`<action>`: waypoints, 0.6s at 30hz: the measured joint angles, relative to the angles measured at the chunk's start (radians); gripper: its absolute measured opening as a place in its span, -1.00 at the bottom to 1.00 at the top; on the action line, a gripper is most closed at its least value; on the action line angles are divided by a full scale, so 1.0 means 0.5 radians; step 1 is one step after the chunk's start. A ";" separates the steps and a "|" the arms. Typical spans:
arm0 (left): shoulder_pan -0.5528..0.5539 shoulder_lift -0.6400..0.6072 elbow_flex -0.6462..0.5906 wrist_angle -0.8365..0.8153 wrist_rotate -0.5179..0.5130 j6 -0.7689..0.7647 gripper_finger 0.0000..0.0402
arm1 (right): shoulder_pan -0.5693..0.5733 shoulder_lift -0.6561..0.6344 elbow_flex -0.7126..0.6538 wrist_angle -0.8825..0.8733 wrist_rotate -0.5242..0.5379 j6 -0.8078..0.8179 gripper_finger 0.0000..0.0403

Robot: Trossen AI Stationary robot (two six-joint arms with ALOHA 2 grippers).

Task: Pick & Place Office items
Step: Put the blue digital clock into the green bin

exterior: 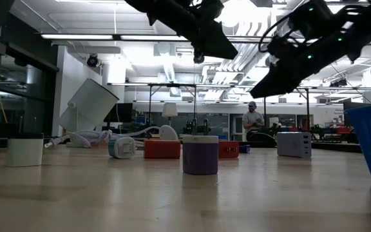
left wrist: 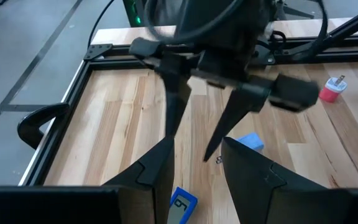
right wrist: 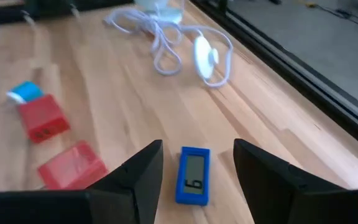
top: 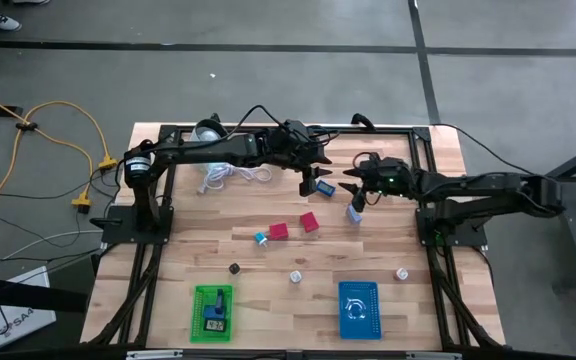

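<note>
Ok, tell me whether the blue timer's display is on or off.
On: the blue timer, lying flat on the table ahead of the right gripper jaws, shows a digit.

A white cable (top: 230, 175) lies in loops on the wooden table (top: 188, 260) near the far edge. A green tray (top: 212, 312) and a blue tray (top: 359, 310) sit near the front (well apart).

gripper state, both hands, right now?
Left hand: open, holding nothing, over the far middle of the table.
Right hand: open, holding nothing, fingers pointing toward the blue timer from above.
</note>
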 joint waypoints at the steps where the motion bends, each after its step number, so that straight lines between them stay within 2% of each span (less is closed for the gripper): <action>1: -0.001 0.000 0.000 0.001 0.000 0.001 -0.37 | -0.001 0.046 0.018 0.001 0.018 0.000 -0.09; 8: 0.000 -0.001 0.000 0.000 0.000 0.000 -0.37 | -0.002 0.333 0.111 -0.002 0.025 0.008 -0.09; 18: -0.001 -0.001 0.000 0.000 0.000 0.000 -0.37 | -0.049 0.610 0.189 -0.028 -0.015 0.117 -0.09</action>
